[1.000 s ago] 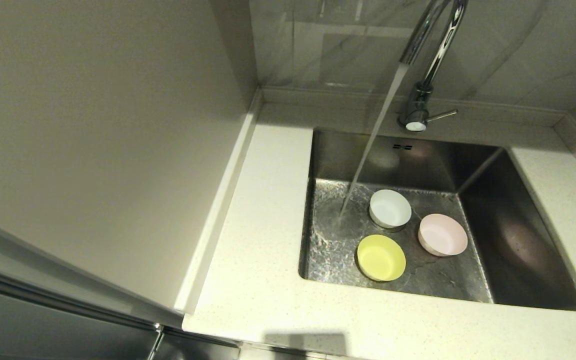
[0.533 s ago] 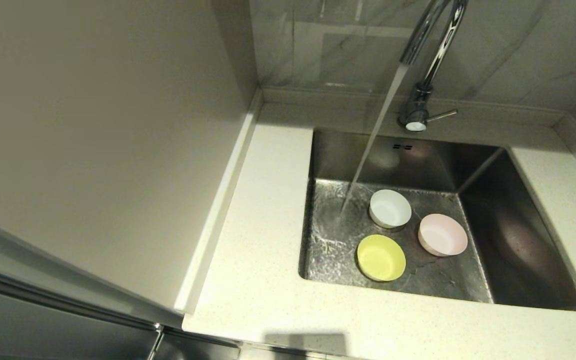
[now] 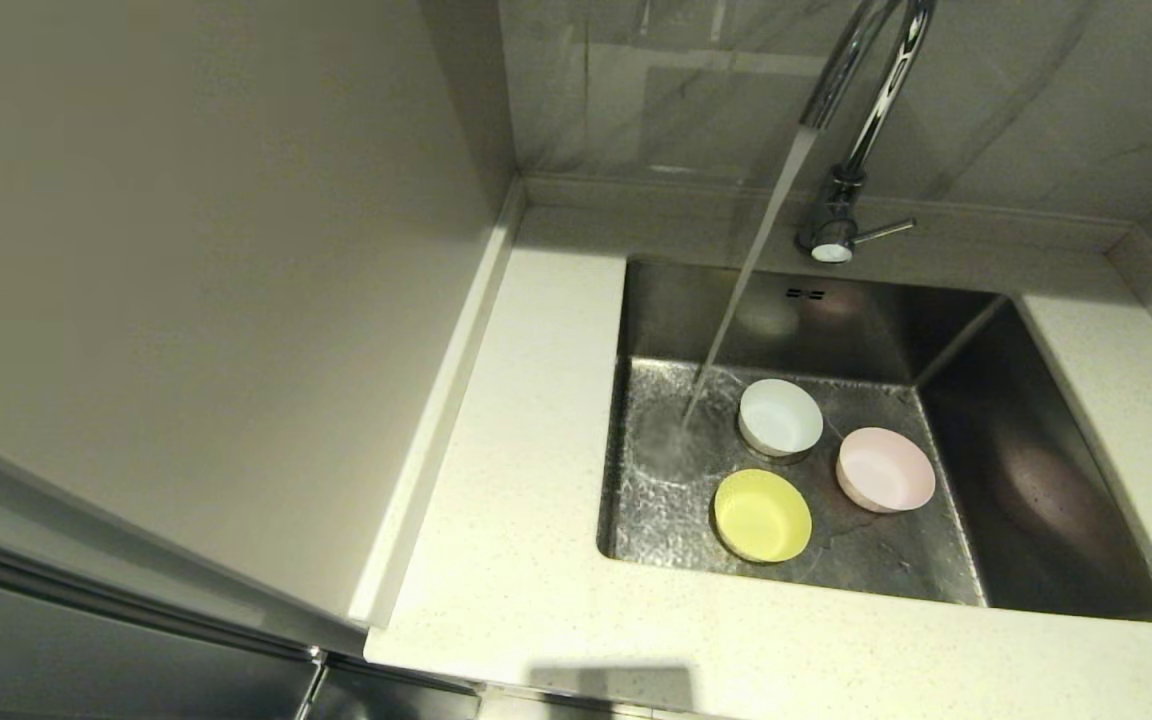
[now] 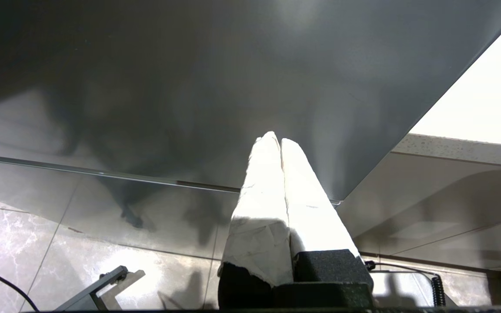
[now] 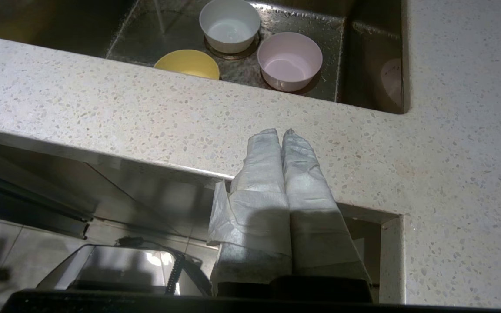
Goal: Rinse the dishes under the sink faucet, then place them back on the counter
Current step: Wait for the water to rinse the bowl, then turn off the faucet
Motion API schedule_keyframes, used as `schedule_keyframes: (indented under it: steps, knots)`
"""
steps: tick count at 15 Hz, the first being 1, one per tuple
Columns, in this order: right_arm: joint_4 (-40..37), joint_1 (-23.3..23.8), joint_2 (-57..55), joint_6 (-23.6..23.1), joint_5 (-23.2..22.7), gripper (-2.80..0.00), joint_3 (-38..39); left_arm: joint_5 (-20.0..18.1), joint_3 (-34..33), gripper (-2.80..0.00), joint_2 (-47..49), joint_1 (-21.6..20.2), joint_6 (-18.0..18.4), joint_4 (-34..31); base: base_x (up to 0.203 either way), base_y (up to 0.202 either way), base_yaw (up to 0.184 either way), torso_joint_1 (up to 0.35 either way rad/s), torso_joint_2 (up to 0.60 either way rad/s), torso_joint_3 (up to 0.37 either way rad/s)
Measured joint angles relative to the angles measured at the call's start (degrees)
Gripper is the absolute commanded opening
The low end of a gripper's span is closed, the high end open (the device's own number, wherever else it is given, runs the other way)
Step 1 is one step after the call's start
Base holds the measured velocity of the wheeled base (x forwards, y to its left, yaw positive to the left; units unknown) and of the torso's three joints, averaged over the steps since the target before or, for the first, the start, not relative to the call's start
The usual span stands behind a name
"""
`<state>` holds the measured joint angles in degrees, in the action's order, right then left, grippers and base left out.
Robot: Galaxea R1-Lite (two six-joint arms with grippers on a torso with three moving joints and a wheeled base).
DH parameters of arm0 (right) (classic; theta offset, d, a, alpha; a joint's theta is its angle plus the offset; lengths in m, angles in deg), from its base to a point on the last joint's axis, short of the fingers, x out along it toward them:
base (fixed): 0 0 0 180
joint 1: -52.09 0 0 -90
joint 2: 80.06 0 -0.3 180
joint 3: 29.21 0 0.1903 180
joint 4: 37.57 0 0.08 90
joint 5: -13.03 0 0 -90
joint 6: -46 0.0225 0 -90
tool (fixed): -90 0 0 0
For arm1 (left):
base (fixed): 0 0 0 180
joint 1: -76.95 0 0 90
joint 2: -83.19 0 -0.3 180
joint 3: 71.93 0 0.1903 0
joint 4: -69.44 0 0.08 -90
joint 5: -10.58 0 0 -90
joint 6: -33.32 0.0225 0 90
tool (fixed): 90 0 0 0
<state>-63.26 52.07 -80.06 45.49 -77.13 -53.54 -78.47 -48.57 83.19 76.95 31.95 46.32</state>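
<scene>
Nearest, below the counter's front edge: right gripper (image 5: 282, 132), wrapped in white covering, fingers pressed together on nothing, held low before the off-white speckled counter (image 5: 189, 117); out of sight from the head view. Left gripper (image 4: 275, 140) likewise closed and empty, white-wrapped, down beside a dark glossy panel (image 4: 189, 87) over marbled floor tiles (image 4: 24, 243); neither arm visible from above. Farther on, past the counter lip, the steel sink (image 3: 1036, 480), its near wall hidden under the counter edge. On the wet, rippled sink floor, three bowls upright and apart: yellow bowl (image 3: 762, 515) closest to the front, partly cut off by the counter edge in the right wrist view; pink bowl (image 3: 885, 469) to its right and a little farther back; white bowl (image 3: 780, 417) farthest back, sitting over what looks like the drain, mostly covered. A little water pooled in the white bowl, as seen from the right wrist. Water stream (image 3: 736, 300) landing on the sink floor just left of the white bowl, touching no bowl. Two small overflow slots (image 3: 804, 294) in the back wall. Behind, the chrome faucet (image 3: 841, 200) on its round base, thin lever pointing right, top of the gooseneck cut off by the frame edge. Beyond, marbled wall (image 3: 1016, 90) with faint reflections, hard to read.
</scene>
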Motion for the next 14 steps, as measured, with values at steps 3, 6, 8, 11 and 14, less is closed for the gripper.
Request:
schedule_keyframes:
  steps: [3, 6, 8, 11, 14]
  knots:
    - [0.01, -0.02, 0.0, 0.0, 0.0, -2.8, 0.0, -0.02, 0.0, -2.8, 0.0, 0.0, 0.0, 0.0, 0.0, 0.0, 0.0, 0.0, 0.0, 0.0]
    - [0.2, -0.02, 0.0, -2.26, -0.26, -2.8, 0.09, -0.02, 0.0, -2.8, 0.0, 0.0, 0.0, 0.0, 0.0, 0.0, 0.0, 0.0, 0.0, 0.0]
    - [2.45, -0.02, 0.0, -2.92, 0.06, -2.8, 0.61, 0.01, 0.0, -2.8, 0.0, 0.0, 0.0, -0.02, 0.0, 0.0, 0.0, 0.0, 0.0, 0.0]
    - [4.21, 0.0, -2.03, -0.01, 0.4, -2.8, -5.63, -0.03, 0.0, -2.8, 0.0, 0.0, 0.03, 0.0, 0.0, 0.0, 0.0, 0.0, 0.0, 0.0]
    - [4.0, 0.02, -12.53, 8.58, 0.78, -2.8, -17.77, -0.03, 0.0, -2.8, 0.0, 0.0, 0.01, 0.0, 0.0, 0.0, 0.0, 0.0, 0.0, 0.0]
